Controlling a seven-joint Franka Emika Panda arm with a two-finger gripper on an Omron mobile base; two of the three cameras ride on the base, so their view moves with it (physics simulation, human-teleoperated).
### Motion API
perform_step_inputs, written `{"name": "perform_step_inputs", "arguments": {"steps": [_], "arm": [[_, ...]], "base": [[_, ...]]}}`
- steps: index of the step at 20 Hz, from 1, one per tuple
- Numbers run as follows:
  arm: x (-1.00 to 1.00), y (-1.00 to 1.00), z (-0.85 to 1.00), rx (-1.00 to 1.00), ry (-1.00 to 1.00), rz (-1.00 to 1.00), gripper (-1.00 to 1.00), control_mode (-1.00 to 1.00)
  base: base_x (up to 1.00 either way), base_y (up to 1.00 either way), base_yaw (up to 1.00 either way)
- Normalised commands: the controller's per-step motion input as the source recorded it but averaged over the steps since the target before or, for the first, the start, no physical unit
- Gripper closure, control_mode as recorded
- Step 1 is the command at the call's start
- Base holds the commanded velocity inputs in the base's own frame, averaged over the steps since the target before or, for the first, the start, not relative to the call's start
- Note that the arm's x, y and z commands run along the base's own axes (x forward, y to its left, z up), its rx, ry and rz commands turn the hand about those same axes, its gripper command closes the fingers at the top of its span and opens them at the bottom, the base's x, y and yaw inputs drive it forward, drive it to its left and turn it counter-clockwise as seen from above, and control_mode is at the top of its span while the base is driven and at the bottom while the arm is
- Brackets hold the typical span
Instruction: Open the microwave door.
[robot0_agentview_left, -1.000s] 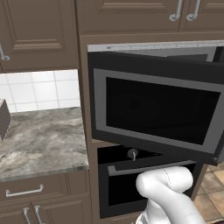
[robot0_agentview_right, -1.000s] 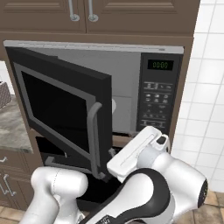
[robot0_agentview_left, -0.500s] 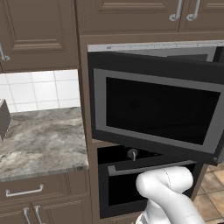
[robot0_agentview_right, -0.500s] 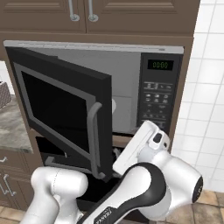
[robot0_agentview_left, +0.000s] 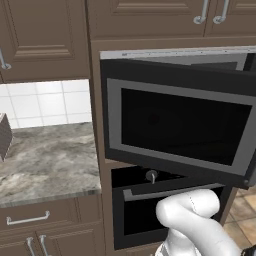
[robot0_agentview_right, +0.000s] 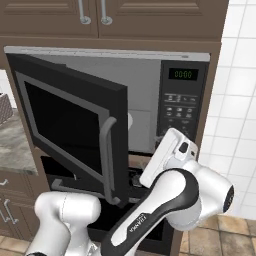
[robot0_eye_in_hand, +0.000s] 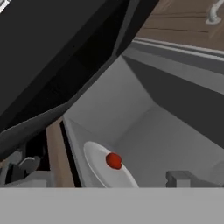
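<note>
Counter: grey marbled counter (robot0_agentview_left: 45, 160) at the left of the left base view, white wall tiles (robot0_agentview_left: 47, 102) behind it.
Cabinets: brown cabinets (robot0_agentview_left: 45, 35) across the top.
Floor: tan tiles (robot0_agentview_left: 240, 220), lower right.
Microwave: microwave (robot0_agentview_right: 150, 110) mid-frame, its grey inside open to view.
Door: microwave door (robot0_agentview_right: 70, 125) swung partly open to the left; handle (robot0_agentview_right: 107, 160) on its free edge.
Oven: black oven (robot0_agentview_left: 150, 210) below.
Inside: white plate (robot0_eye_in_hand: 109, 168) bearing a small red thing (robot0_eye_in_hand: 113, 160).
Writing: display (robot0_agentview_right: 182, 74) reads 00:00; "FRANKA" lettering on the arm.
Gripper: gripper (robot0_agentview_right: 165, 160) just right of the door's free edge; opening cannot be told.

Mostly matt black and grey finishes in my feeds.
I see the microwave door (robot0_agentview_right: 70, 125) as matt black with dark glossy glass, its interior smooth grey; cabinets (robot0_agentview_left: 45, 37) look like brown wood, the counter (robot0_agentview_left: 47, 162) like veined polished stone.
</note>
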Motion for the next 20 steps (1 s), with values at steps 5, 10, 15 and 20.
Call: {"name": "perform_step_inputs", "arguments": {"steps": [5,10,15,20], "arm": [[0.35,0.28,-0.09,-0.05,0.00,0.18,-1.00,-1.00],[0.32,0.46,-0.11,-0.03,0.00,0.20,-1.00,-1.00],[-0.16,0.56,-0.13,-0.03,-0.06,0.24,-1.00,-1.00],[-0.76,0.93,-0.16,-0.07,-0.07,0.32,-1.00,-1.00]], "base": [[0.00,0.00,0.00],[0.00,0.00,0.00],[0.00,0.00,0.00],[0.00,0.00,0.00]]}}
